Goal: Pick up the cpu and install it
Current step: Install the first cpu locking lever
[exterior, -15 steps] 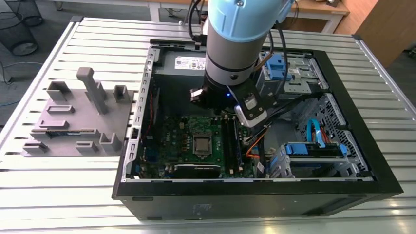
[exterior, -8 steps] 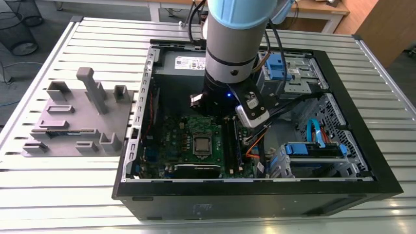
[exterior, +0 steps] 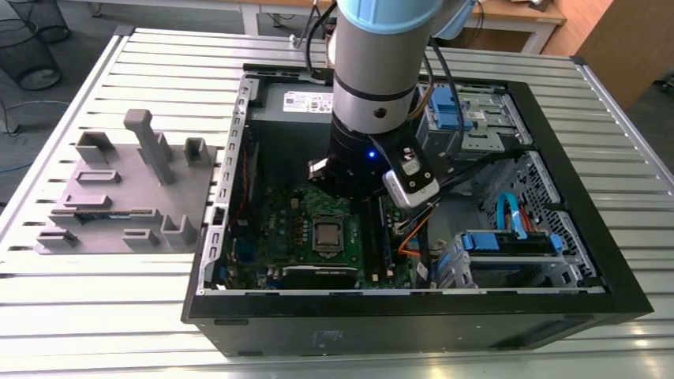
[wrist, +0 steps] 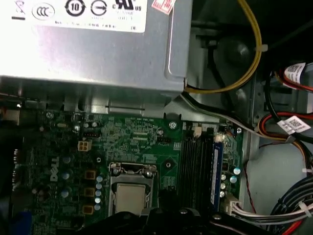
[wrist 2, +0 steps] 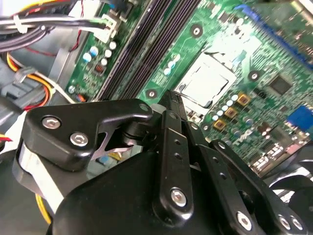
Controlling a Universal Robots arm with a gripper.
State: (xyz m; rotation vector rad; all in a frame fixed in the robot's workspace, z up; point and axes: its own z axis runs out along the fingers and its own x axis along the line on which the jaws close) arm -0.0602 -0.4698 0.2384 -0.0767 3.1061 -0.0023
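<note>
End effector (wrist 2: pixel 168 98), fingers pressed together, hangs vertically above the socketed cpu (wrist 2: pixel 205 83).

My workspace, seen in the exterior view: a desk (exterior: pixel 95 308) of ribbed metal slats under even indoor light. Beyond its far edge lies grey floor (exterior: pixel 74 24), with a black wire bin (exterior: pixel 27 51) at the exterior view's left and wooden furniture (exterior: pixel 621 39) at the exterior view's right, behind a pale-legged table (exterior: pixel 526 20).
</note>
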